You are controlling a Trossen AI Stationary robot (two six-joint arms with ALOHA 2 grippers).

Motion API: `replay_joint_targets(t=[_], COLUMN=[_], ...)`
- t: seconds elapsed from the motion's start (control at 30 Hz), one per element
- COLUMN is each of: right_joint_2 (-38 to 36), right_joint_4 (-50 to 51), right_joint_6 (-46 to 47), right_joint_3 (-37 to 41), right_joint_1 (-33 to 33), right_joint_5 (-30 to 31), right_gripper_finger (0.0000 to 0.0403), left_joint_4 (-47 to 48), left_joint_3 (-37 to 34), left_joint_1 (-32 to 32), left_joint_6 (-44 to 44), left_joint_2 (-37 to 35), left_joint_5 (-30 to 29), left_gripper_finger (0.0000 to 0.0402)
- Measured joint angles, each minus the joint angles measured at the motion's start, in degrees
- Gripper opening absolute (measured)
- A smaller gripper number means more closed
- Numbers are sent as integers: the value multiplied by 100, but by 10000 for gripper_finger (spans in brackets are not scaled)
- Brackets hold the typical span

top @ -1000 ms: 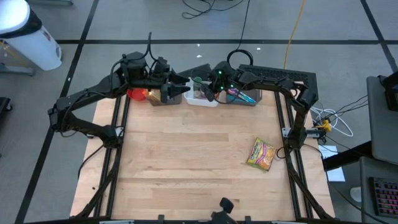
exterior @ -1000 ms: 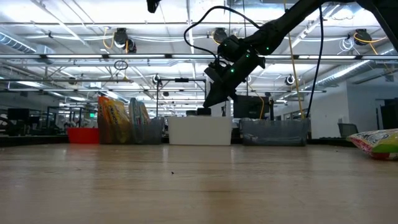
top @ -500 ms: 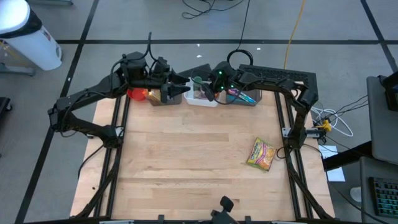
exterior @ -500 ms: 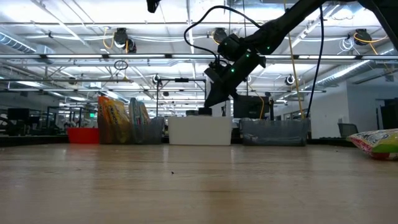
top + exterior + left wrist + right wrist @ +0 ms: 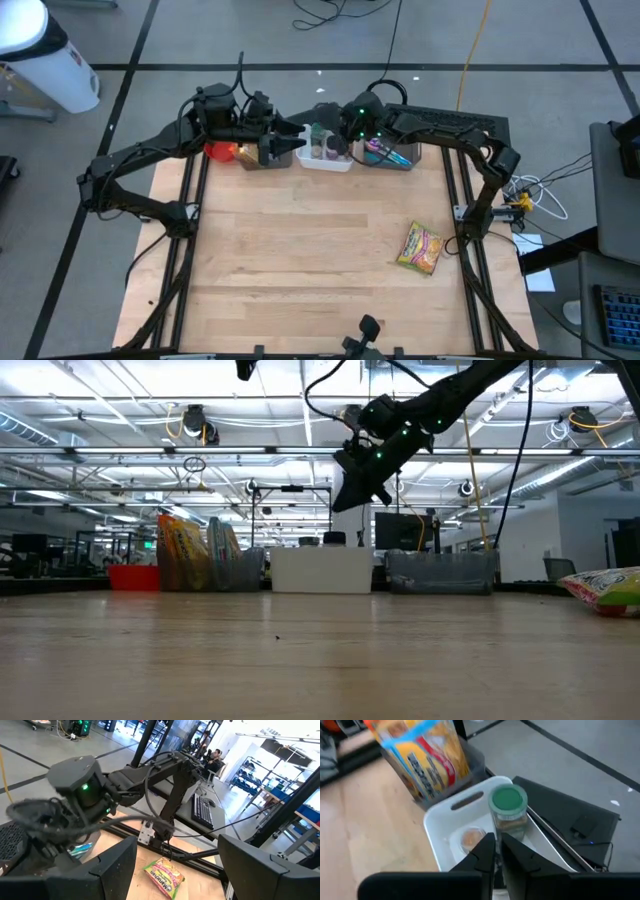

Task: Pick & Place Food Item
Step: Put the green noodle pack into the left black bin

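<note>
The white bin (image 5: 326, 160) at the far edge of the table serves as the landmark. The right gripper (image 5: 496, 851) hangs just above this bin, its fingers drawn almost together with nothing between them, pointing down at a green-lidded jar (image 5: 509, 812) standing inside and a small round cup (image 5: 471, 838) lying on the bin's floor beside the jar. In the low view the right gripper (image 5: 350, 495) sits clear above the bin's rim (image 5: 322, 552). The left gripper (image 5: 292, 146) waits just left of the bin, over the grey bin (image 5: 262, 158) holding upright snack packets (image 5: 425, 755); its fingers stand wide apart and empty. A yellow noodle packet (image 5: 421, 247) lies flat on the wood well away from the white bin, toward the table's near right. The step in hand looks like raising the right gripper away from the white bin. The next move probably calls for moving the right gripper farther from the bin, leaving the jar inside.
</note>
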State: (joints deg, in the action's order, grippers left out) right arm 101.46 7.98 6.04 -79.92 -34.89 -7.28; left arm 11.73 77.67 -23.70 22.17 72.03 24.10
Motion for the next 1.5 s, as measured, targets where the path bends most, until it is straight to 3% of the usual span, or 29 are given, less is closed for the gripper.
replay_joint_targets(t=[0.33, 0.57, 0.77, 0.87, 1.0, 1.23, 1.4, 1.5], right_joint_2=[-750, -1463, -1609, -1608, -1608, -1756, -2033, -2260], right_joint_4=[73, 657, 1018, 1123, 1489, 3061, 4982, 6147], right_joint_6=[181, 460, 1486, 1964, 2150, 2204, 2145, 2135], right_joint_3=[-7, -20, -20, -20, -20, -23, -18, -24], right_joint_1=[17, 281, 872, 1219, 1854, 2733, 3105, 3225], right_joint_5=[-23, -41, -322, -951, -1059, -935, -920, -586], right_gripper_finger=[51, 141, 230, 256, 270, 266, 264, 263], left_joint_4=[159, 337, 343, 356, 367, 136, -446, -851], left_joint_3=[0, -4, -4, -38, -289, -896, -1353, -1604], left_joint_1=[0, 49, 473, 779, 1216, 2082, 2517, 2625], left_joint_6=[-302, -239, -353, -436, -399, -80, 83, 217], left_joint_2=[-2, -2, -4, -5, -9, -6, -2, -2], left_joint_5=[-2, 438, 427, 391, 372, -90, -418, -424], left_gripper_finger=[280, 280, 280, 280, 280, 280, 280, 280])
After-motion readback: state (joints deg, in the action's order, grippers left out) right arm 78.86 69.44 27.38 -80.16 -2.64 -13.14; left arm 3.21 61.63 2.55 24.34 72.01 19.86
